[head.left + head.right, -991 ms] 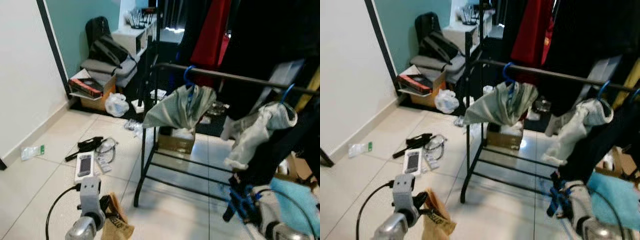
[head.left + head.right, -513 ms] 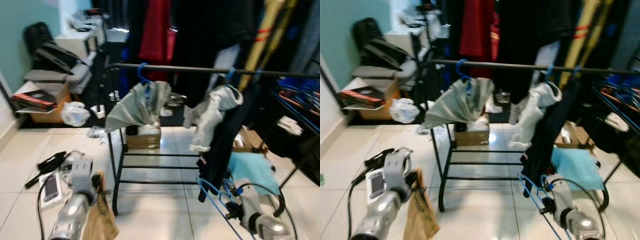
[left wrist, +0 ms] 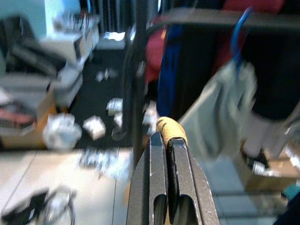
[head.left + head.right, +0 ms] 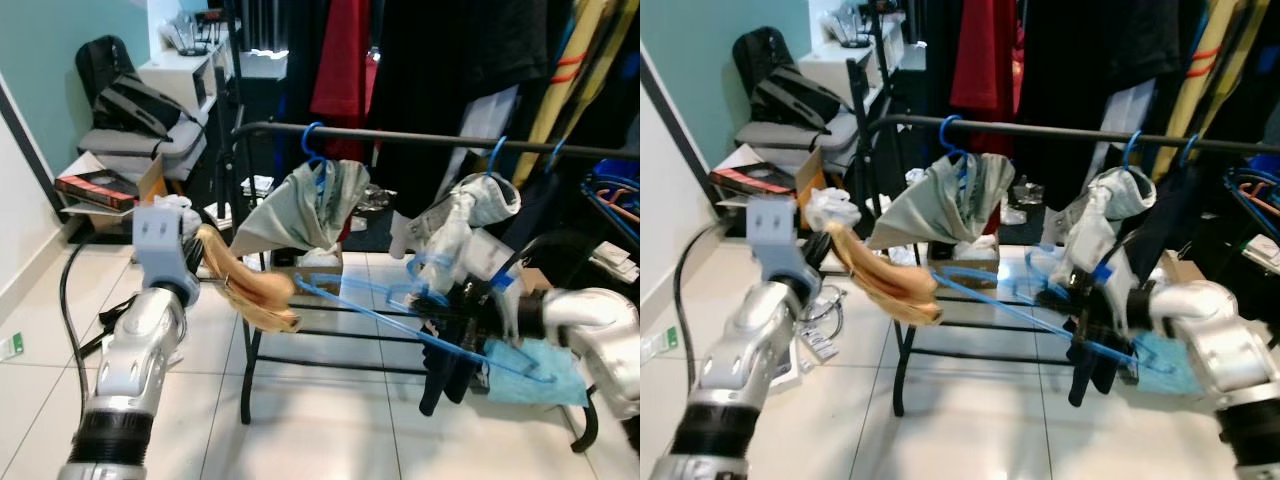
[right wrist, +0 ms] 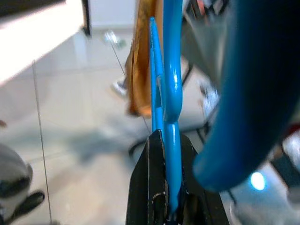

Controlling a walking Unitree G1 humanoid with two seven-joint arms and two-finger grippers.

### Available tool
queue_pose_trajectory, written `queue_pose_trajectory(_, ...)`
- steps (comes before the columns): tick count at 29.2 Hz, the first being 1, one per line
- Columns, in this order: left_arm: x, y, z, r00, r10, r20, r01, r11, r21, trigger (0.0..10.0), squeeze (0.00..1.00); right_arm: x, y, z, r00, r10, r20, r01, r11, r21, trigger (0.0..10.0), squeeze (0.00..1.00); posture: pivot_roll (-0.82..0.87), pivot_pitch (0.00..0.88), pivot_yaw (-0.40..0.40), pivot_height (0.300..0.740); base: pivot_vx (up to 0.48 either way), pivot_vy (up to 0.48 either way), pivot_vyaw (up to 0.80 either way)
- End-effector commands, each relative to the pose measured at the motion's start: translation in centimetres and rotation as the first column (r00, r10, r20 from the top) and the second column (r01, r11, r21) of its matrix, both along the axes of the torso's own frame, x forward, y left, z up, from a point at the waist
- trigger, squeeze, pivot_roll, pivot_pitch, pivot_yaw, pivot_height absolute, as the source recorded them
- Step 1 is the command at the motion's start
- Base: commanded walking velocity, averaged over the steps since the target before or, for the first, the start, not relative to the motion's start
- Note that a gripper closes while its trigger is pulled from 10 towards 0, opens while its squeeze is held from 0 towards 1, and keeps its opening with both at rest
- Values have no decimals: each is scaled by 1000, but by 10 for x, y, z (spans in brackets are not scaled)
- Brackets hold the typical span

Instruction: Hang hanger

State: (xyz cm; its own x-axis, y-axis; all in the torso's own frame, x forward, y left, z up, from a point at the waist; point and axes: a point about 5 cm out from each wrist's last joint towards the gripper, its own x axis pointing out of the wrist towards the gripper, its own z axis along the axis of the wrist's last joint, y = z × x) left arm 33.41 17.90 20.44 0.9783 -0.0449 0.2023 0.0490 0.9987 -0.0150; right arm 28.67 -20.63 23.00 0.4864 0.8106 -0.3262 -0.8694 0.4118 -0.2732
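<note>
Left gripper (image 4: pixel 203 262) is raised beside the left end of the black clothes rail (image 4: pixel 420 137), and its fingers (image 3: pixel 169 159) are pressed together on a tan cloth (image 4: pixel 250 288), which droops from them toward the rail's upright post. Behind it, by the teal wall, a dark bag (image 4: pixel 140 100) is seen on a grey seat, with a box (image 4: pixel 98 190) just below. On the rail a grey garment (image 4: pixel 300 210) is hung from a blue hook (image 4: pixel 312 140); farther along, a pale garment (image 4: pixel 465 215) is hung from a second blue hook (image 4: pixel 494 155), with dark and red clothes behind. Below the rail, the blue hanger (image 4: pixel 420 320) is held tilted in the air in front of the rack's lower bars, its long edge slanting from near the tan cloth down toward the right arm; it is not yet on the rail. Right gripper (image 4: pixel 468 315) is closed on this hanger near its hook end, and in the right wrist view the blue wire (image 5: pixel 166 93) is seen clamped between the two black fingers (image 5: pixel 154 183). A light blue cloth (image 4: pixel 530 365) is seen on the floor beneath the right arm.
</note>
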Motion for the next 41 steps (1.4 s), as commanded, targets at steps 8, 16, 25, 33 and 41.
queue_pose_trajectory(8,-5,-13,17,998,-57,-28,57,998,-21,10000,0,-7,7,24,998,48,44,-46,998,-34,10000,0,-96,0,-2,740,0,0,0)
queue_pose_trajectory(16,-1,-16,17,994,-70,-88,77,993,90,10000,0,-16,17,25,997,70,11,-70,997,-17,10000,0,-97,0,6,740,0,0,0)
queue_pose_trajectory(25,0,-11,12,988,-30,-154,78,945,317,10000,0,-6,9,17,1000,13,28,-11,999,-50,10000,0,-91,0,1,740,0,0,0)
queue_pose_trajectory(33,-5,-33,13,972,-120,-201,184,923,338,10000,0,2,3,11,998,-52,43,54,998,-45,10000,0,-92,0,4,740,0,0,0)
queue_pose_trajectory(41,-6,-50,9,960,-160,-228,235,905,354,10000,0,-1,6,-1,1000,-23,-2,23,999,-46,10000,0,-93,0,12,740,0,0,0)
